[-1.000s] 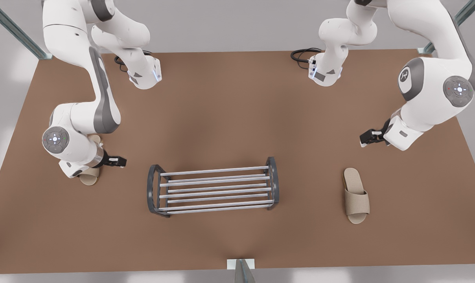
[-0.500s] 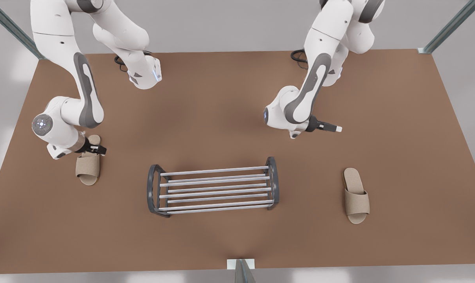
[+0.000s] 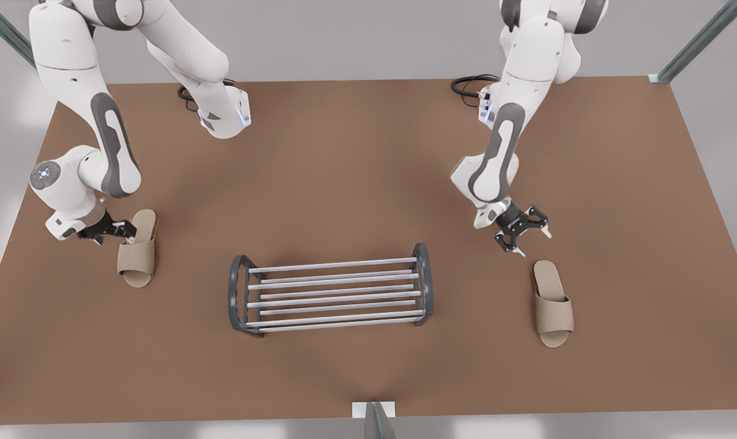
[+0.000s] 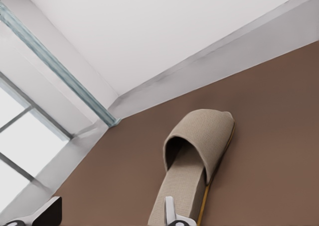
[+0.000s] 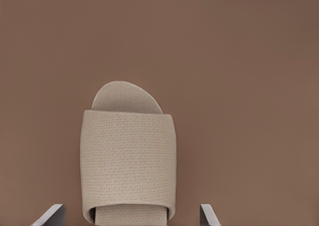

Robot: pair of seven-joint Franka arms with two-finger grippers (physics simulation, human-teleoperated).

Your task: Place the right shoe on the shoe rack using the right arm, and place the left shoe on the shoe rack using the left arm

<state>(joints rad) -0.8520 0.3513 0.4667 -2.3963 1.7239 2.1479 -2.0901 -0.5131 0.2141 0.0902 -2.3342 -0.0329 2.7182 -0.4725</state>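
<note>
at table centre: shoe rack (image 3: 330,296), bare
left tool (image 3: 113,231): spread, at left shoe (image 3: 138,251) heel, rack's 9 o'clock
right tool (image 3: 523,230): spread, above right shoe (image 3: 551,303), rack's 3 o'clock

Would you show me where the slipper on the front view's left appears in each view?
Front view: left slipper, left of the shoe rack, left gripper at its heel.
Left wrist view: left slipper, toe pointing away from the camera.
Right wrist view: that is the other slipper, near the right gripper.
Shared landmark: the brown table.
</note>
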